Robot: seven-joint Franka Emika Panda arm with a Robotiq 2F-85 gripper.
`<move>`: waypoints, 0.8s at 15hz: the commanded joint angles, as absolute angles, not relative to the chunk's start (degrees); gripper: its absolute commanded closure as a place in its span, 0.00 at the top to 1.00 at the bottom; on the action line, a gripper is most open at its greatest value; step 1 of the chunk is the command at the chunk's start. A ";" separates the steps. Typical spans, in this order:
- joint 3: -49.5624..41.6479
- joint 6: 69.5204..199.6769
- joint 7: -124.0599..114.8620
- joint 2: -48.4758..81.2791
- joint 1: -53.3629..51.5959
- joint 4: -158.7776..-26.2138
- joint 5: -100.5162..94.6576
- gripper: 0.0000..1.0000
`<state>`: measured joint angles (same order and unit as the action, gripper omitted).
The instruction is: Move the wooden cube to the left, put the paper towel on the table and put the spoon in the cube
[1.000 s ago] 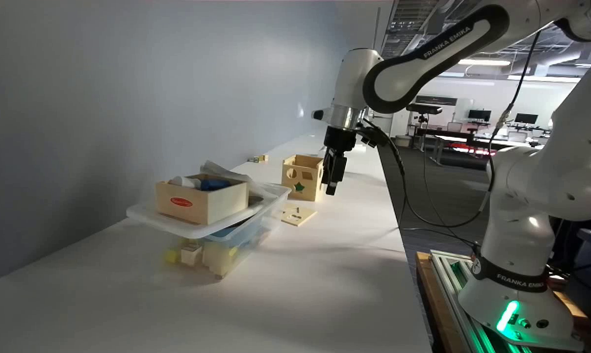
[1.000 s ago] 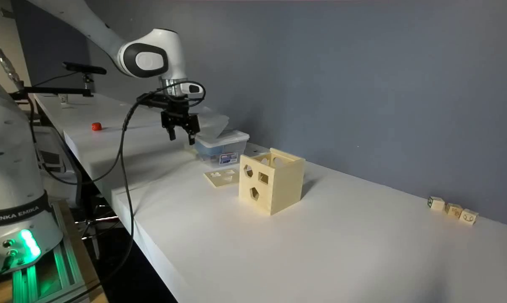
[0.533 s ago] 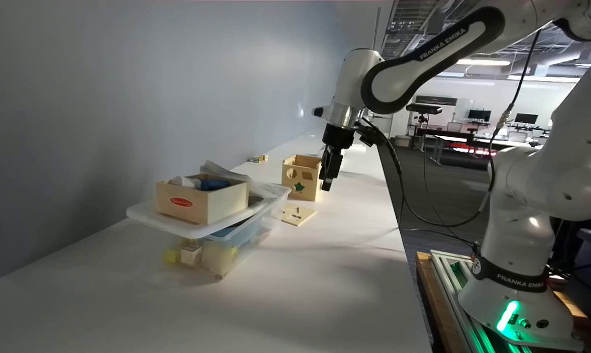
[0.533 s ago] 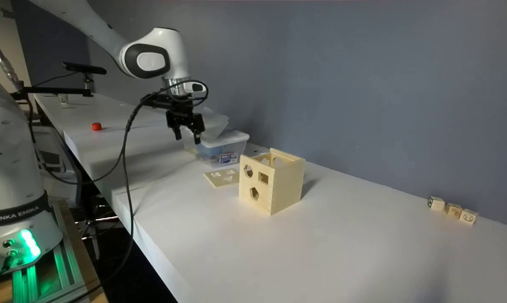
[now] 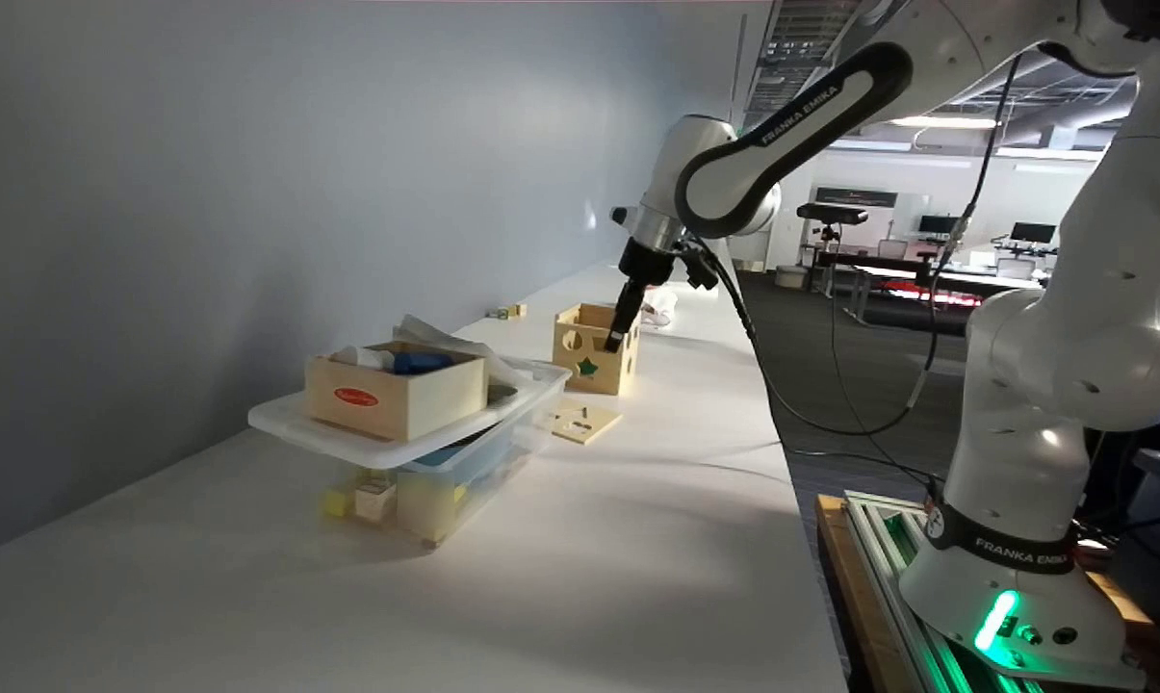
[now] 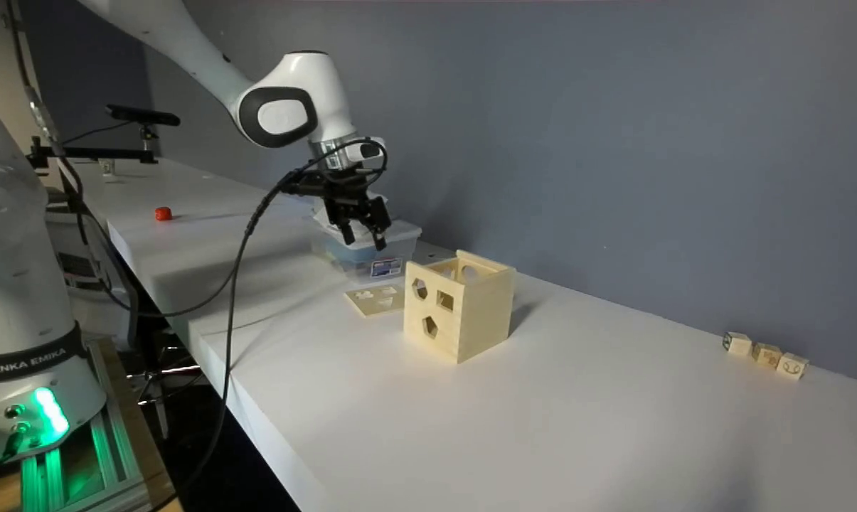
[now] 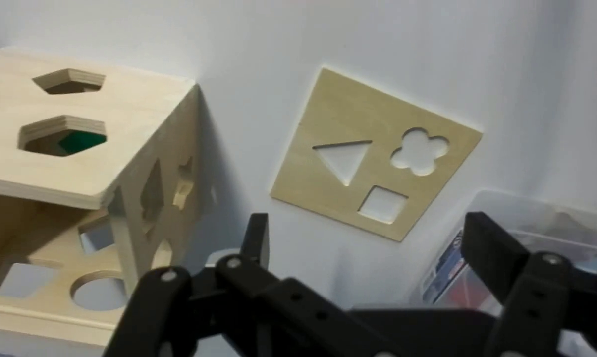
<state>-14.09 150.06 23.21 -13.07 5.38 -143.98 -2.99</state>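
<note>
The tilted hand (image 6: 364,240) hangs near the wooden cube (image 6: 471,313), fingers (image 7: 491,248) wide apart, grasping nothing; nearer the camera than the cube, a tan box (image 5: 397,404) holds blue and white items (image 5: 421,363).

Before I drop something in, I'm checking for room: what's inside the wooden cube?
In the wrist view, something green shows through a hole in the wooden cube; whether loose or fixed, I cannot tell. The cube's walls hide much of the interior.
</note>
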 commanded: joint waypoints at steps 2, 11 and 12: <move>-14.68 151.89 22.42 -6.64 8.01 -136.91 -3.17 1.00; -14.61 150.44 21.18 4.01 11.48 -126.26 -0.04 1.00; -14.41 150.30 21.12 4.98 11.80 -125.50 0.56 1.00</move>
<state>-15.18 151.28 21.39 1.07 10.57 -129.35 -1.99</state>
